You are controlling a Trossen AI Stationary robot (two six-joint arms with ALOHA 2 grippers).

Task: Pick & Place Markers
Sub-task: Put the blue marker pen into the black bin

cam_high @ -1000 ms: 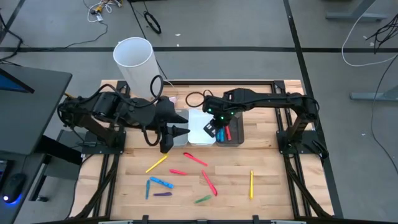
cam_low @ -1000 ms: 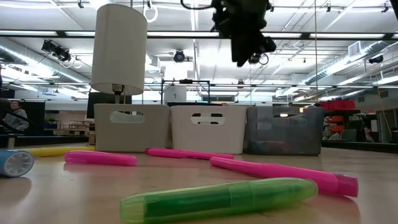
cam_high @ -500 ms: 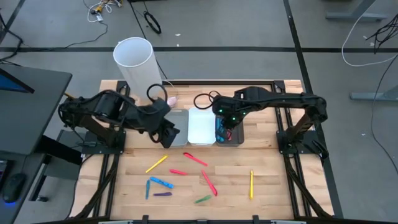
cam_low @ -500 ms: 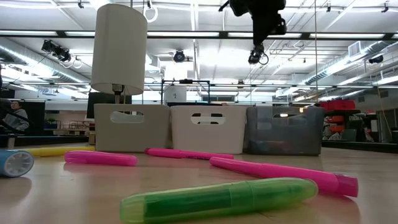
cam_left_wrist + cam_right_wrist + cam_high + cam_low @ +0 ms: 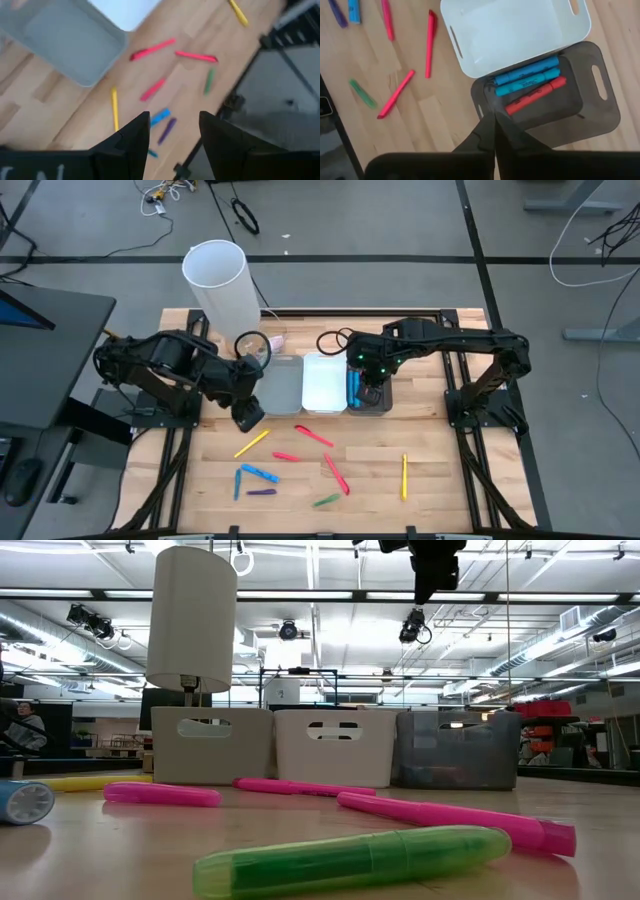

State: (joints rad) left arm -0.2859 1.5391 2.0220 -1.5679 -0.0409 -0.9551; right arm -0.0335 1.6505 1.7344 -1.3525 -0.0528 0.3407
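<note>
The right gripper [image 5: 366,393] hangs over the dark bin [image 5: 600,117], fingers pressed together with nothing between them. Just beyond those fingertips [image 5: 490,131], inside that bin, lie two blue markers [image 5: 527,75] side by side and a red marker [image 5: 535,95] next to them, all clear of the fingers. The white bin [image 5: 515,30] sits touching the dark one, farther out from the tips.

Over on the other side, the left gripper [image 5: 249,416] hovers above bare wood beside the grey bin [image 5: 281,384], fingers [image 5: 131,137] spread apart and empty. Past its tips the loose markers lie scattered on the table [image 5: 440,470]: a yellow marker [image 5: 114,107] nearest, then a blue marker [image 5: 160,116] and purple marker [image 5: 167,130], with pink markers [image 5: 152,49] and a green marker [image 5: 209,81] farther off.
</note>
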